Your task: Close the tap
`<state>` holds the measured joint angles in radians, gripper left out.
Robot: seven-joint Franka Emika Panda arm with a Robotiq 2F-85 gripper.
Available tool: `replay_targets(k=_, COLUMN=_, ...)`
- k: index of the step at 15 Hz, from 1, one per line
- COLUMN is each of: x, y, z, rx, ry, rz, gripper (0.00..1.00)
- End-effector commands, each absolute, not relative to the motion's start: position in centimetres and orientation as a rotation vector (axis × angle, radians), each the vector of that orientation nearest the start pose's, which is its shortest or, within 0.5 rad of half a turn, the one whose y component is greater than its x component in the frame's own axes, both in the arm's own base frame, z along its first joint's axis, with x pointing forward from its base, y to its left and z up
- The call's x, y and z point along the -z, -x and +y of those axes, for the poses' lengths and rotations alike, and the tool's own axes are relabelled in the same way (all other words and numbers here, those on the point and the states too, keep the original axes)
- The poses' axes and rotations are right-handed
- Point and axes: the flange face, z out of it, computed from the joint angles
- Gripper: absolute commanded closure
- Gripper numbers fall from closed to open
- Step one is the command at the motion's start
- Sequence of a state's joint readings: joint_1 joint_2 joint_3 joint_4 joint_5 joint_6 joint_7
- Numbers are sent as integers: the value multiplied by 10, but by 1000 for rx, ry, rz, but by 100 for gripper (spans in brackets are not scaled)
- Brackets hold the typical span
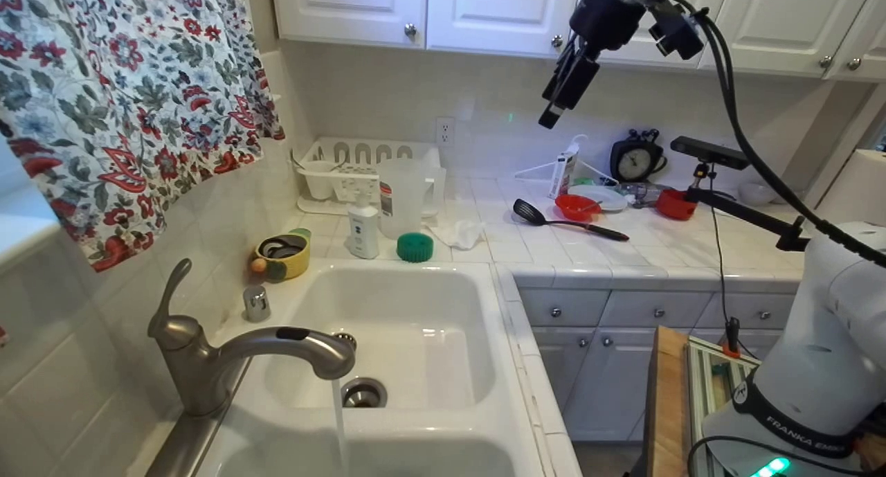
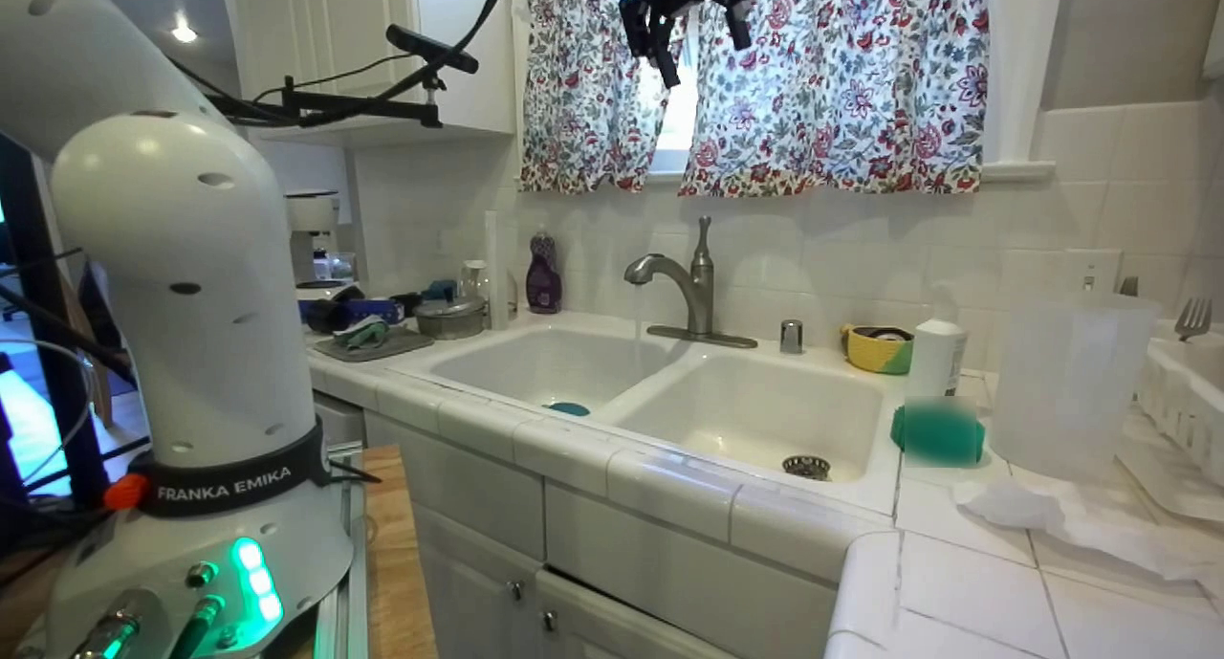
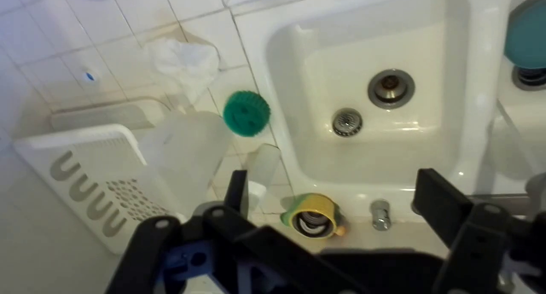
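The tap point(image 1: 197, 366) is brushed grey metal and stands at the sink's back edge. In both exterior views its slim lever point(image 1: 171, 293) points upward, and a stream of water point(image 1: 339, 421) falls from the arched spout. The tap also shows upright in an exterior view point(image 2: 701, 296), with water falling into the basin on its left. In the wrist view only a grey part of the tap point(image 3: 538, 189) shows at the right edge. My gripper point(image 3: 332, 179) is open and empty. It is high above the counter, well apart from the tap, in both exterior views point(image 1: 550, 113).
A small chrome knob point(image 1: 257, 304) and a yellow pot point(image 1: 282, 255) stand beside the tap. A white bottle point(image 1: 363, 229), green scrubber point(image 1: 415, 247), clear pitcher point(image 1: 401, 207) and dish rack point(image 1: 332, 186) stand behind the sink. Curtains point(image 1: 131, 103) hang above the tap.
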<state>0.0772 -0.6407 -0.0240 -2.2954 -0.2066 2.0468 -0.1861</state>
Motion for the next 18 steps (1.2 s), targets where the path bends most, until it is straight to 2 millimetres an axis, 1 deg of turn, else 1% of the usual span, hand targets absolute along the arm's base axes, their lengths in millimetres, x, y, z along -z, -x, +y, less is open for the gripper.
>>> replay_targets(k=1, x=-632, y=-431, z=55, rx=648, ry=3114, rz=-662, gripper=0)
replay_targets(k=4, x=-629, y=-467, z=91, rx=639, ry=3050, rz=-745, gripper=0)
replay_targets(k=5, x=-627, y=-478, z=102, rx=624, ry=3042, rz=-761, gripper=22)
replay_targets(k=7, x=-622, y=-499, z=126, rx=609, ry=3024, rz=-814, gripper=32)
replay_targets(k=9, x=-615, y=-516, z=153, rx=588, ry=3027, rz=-854, gripper=48)
replay_targets(k=13, x=-605, y=-536, z=204, rx=574, ry=2999, rz=-963, gripper=76)
replay_targets(k=16, x=-601, y=-549, z=228, rx=670, ry=2971, rz=-956, gripper=98)
replay_targets(k=18, x=-599, y=-558, z=241, rx=699, ry=2939, rz=-967, gripper=100)
